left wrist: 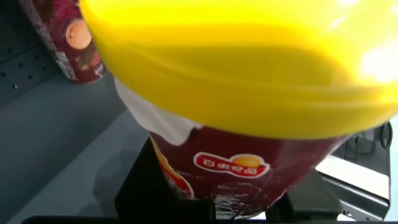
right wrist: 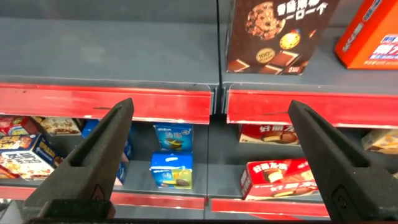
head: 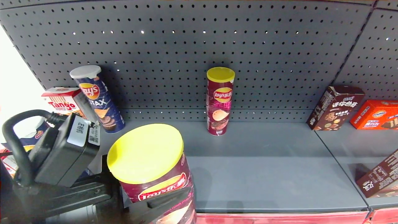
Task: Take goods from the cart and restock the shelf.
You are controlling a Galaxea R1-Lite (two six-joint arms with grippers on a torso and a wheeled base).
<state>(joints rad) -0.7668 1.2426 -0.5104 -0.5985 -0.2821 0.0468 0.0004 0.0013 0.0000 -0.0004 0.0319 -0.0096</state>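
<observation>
Far left: a wafer box (head: 60, 102) sits at the shelf's end. Beside it a blue can (head: 98, 99) stands upright near the pegboard panel (head: 186, 46), so we judge it squared up rather than loosely set down.
Left gripper: our left gripper (head: 157, 202) is clamped round the upper body of the held can (head: 149, 161), a maroon tube with a yellow lid. The high grip leaves the lid clear and the tube near upright.
Held can's place: at the front edge of the shelf (head: 264, 168), toward its left. We cannot tell whether its base touches the shelf.
Centre: a matching standing can (head: 220, 102) stands upright at the back, close to the panel. We judge that ours belongs near it.
Gap: the bare shelf between the two cans gives us room to set ours down.
Right: a brown box (head: 335, 107) stands at the back, with an orange box (head: 376, 113) beyond it.
Right gripper: our right gripper (right wrist: 211, 168) has its fingers spread wide with nothing between them, facing the red price strip (right wrist: 112, 102). We judge it parked out of the way.
</observation>
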